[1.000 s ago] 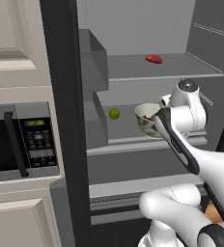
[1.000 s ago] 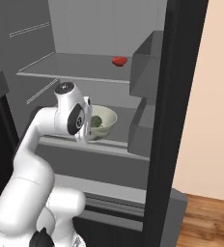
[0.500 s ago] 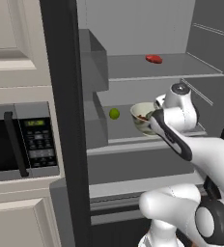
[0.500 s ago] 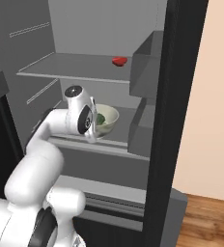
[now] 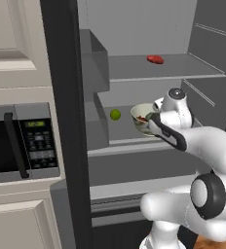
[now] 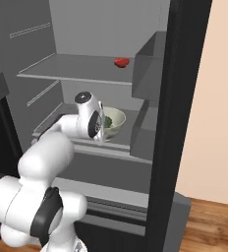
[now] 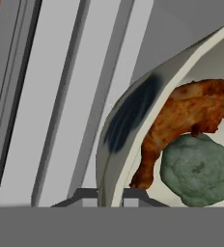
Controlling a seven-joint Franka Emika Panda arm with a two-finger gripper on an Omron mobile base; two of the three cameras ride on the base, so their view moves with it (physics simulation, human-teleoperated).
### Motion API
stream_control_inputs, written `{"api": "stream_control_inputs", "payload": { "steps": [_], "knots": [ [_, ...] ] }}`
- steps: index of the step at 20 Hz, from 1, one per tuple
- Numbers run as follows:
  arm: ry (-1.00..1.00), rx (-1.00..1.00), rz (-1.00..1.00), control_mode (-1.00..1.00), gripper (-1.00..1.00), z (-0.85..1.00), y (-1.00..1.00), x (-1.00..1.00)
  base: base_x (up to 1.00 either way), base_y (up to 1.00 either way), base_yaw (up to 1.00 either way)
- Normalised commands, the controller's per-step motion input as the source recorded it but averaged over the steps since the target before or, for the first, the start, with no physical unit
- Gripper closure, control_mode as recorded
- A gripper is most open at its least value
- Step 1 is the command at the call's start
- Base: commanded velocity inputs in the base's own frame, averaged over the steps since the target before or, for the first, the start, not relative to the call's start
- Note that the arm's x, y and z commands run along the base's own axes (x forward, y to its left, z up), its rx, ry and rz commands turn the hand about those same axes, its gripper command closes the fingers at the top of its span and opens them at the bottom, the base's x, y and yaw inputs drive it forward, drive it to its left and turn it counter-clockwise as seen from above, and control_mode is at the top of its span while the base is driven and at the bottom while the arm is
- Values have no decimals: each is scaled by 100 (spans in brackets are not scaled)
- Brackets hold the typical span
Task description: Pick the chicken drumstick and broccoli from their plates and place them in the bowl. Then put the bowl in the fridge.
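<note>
I have my gripper [image 7: 112, 195] clamped on the near rim of the bowl [image 5: 143, 116], one finger inside the wall and one outside, and the bowl is inside the fridge [image 6: 86, 29] over the middle shelf [image 5: 124, 141], towards its front edge. Whether its base already touches that shelf I cannot tell.

To finish well, I judge I should keep the bowl level, lower it until it sits flat, and only then let go and draw straight back out past the front edge, so the rim is not dragged along. A green ball [image 5: 115, 114] sits further left on the same shelf, well clear.

The bowl's mouth faces up. Inside it the drumstick [image 7: 181, 118] lies with its long axis running across the bowl, thin end towards my fingers, and the broccoli [image 7: 196, 169] nestles against it.
</note>
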Motion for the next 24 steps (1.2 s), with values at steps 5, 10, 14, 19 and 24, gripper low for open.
{"api": "stream_control_inputs", "payload": {
  "steps": [5,10,14,19,24],
  "knots": [
    [-2,0,0,-100,100,-22,-7,48,0,0,0],
    [0,0,0,-100,100,-19,-3,50,0,0,0],
    [0,0,1,-100,100,-11,0,41,0,0,0],
    [0,0,2,-100,100,-13,0,24,0,0,0],
    [0,0,3,-100,-100,-5,0,15,0,0,0]
  ]
}}
